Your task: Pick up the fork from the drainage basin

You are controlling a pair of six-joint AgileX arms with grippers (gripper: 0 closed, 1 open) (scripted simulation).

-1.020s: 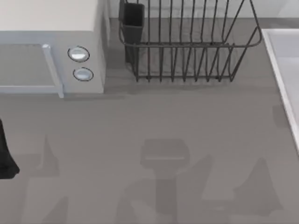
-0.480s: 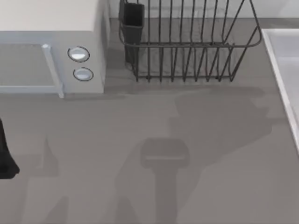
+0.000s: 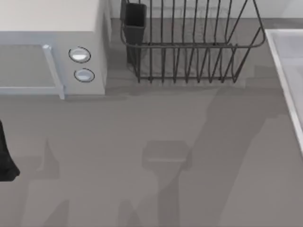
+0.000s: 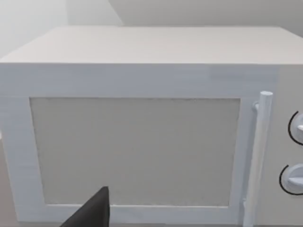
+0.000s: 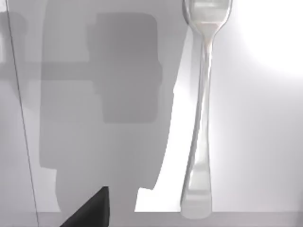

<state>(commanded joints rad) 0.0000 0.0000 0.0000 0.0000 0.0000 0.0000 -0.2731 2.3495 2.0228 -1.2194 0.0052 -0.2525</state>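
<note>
Fork [image 5: 201,113]: lies flat on a pale, smooth surface, seen from the right wrist view; the tined end reaches one edge of that picture, the broad handle end sits close to a low rim at the opposite edge. Nothing touches it.
Basin [image 3: 286,71]: pale tray at the table's right edge, beside the rack; probably the surface the fork lies on, though the top view does not make that plain.
Right gripper: a dark finger tip [image 5: 92,210] juts into the right wrist view, well to the side of the fork's handle; its shadow spreads over the pale surface. Whether the fingers stand apart or closed, I cannot tell; nothing is seen in its hold.
Left arm [image 3: 5,158]: a dark part sits at the table's left edge, near side.
Left gripper: 1 dark finger tip [image 4: 94,210] faces the microwave door; its opening I cannot tell either.
Microwave [image 3: 52,47]: far left, 2 round knobs on its right side.
Dish rack [image 3: 189,42]: dark wire, far centre, with a dark cup [image 3: 135,19] at its left end.
Table [image 3: 118,156]: grey, crossed by arm shadows.
</note>
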